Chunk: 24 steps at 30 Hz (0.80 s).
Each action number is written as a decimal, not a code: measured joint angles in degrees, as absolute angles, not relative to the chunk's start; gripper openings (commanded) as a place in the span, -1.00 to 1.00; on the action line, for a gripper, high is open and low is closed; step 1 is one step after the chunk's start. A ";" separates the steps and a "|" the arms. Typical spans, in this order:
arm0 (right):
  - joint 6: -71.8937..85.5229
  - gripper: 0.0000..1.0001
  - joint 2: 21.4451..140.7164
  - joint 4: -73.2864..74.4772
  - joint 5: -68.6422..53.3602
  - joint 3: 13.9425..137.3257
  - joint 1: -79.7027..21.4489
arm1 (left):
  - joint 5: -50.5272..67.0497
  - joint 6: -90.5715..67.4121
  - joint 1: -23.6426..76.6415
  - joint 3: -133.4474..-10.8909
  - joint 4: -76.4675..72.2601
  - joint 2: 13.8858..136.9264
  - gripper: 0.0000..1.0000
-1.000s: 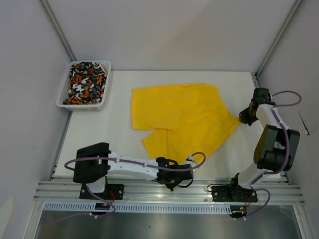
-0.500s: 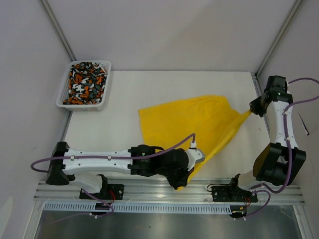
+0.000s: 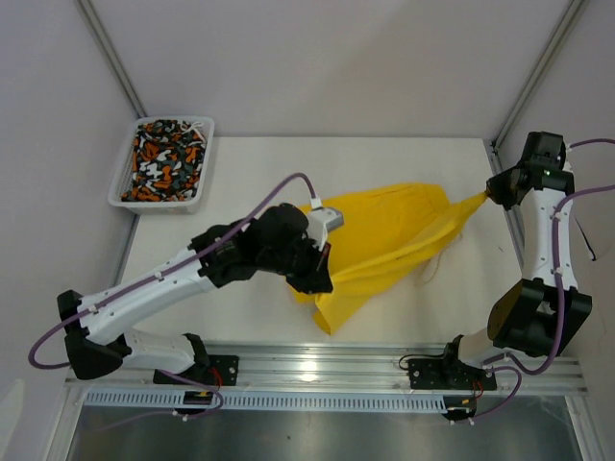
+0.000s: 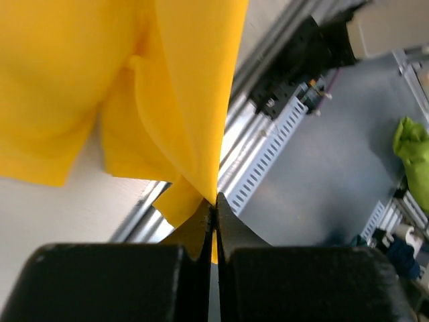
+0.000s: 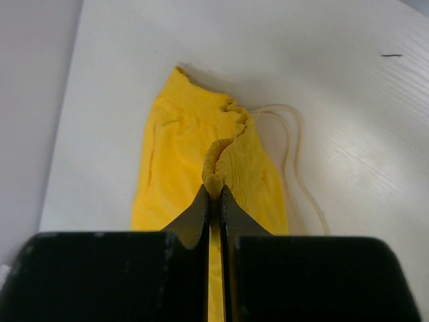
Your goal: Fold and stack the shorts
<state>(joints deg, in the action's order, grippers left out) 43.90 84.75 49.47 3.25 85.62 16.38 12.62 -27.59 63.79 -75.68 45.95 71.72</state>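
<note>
Yellow shorts (image 3: 394,235) — leg edge lifted higher; light, limp; pinched tight there by left gripper (image 4: 214,213), waistband by right gripper (image 5: 214,196).

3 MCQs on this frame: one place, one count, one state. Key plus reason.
1. Where are the orange, white and black patterned fabric shorts?
A) in the white plastic mesh basket
B) mid-table
C) off the table edge
2. How many hands grip the plain bright yellow fabric shorts?
A) none
B) one
C) two
3. The yellow shorts are:
A) folded square
B) strung between the hands
C) stacked on the patterned pair
Key:
1 A: they fill the basket.
2 C: left hand and right hand are each shut on yellow cloth.
3 B: top view shows them stretched hand to hand.
</note>
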 measured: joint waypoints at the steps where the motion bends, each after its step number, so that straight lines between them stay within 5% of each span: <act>1: 44.71 -1.00 84.75 48.80 2.85 85.62 16.38 | 12.84 -26.65 61.34 -76.82 47.11 71.42 -1.00; 9: 52.18 -1.00 85.69 41.67 -1.08 83.72 15.59 | 13.82 -20.25 43.97 -83.15 53.63 73.91 -1.00; 24: 59.57 -1.00 99.13 31.05 -3.27 86.96 10.70 | 11.44 -15.40 30.22 -92.29 55.92 86.61 -1.00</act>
